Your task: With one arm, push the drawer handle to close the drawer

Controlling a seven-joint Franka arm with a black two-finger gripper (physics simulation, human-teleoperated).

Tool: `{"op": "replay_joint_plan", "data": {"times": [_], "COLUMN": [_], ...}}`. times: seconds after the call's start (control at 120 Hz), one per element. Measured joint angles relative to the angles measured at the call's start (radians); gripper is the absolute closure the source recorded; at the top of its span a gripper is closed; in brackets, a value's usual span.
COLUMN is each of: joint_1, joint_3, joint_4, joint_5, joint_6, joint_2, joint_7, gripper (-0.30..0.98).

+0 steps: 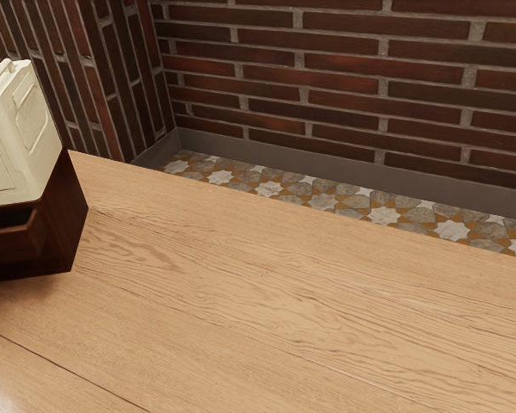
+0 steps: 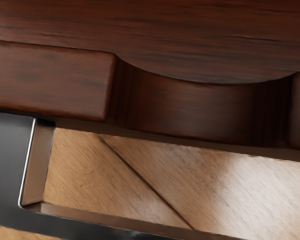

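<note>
- Where the exterior view's left edge cuts it off, a dark wooden cabinet [image 1: 67, 225] stands on the table [image 1: 267, 292].
- Its drawer [image 1: 7, 247], at the far left of the picture, about mid-height, sticks out partly open, with its shadowed inside visible.
- A cream jerrycan [image 1: 21, 142] sits upright on the cabinet, toward the upper left.
- From the wrist view, I make out a dark wooden piece with a scooped edge [image 2: 190, 110].
- Beside it is a black, bright-edged loop [image 2: 7, 162], table showing through its gap; whether that's the handle, I cannot tell.
- I also cannot tell whether the gripper's fingers are spread or pressed together.
- Brick wall [image 1: 327, 69] spans the exterior view's top, above patterned floor tiles [image 1: 322, 202].
</note>
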Motion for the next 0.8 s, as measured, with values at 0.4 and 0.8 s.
{"op": "replay_joint_plan", "data": {"times": [0.4, 0.8], "joint_1": [-0.011, 0.025], "joint_3": [0.000, 0.003], "joint_4": [0.120, 0.222], "joint_5": [-0.032, -0.038], "joint_6": [0.008, 0.022], "joint_2": [0.106, 0.199], "joint_7": [-0.019, 0.264], "gripper": [0.79, 0.79]}}
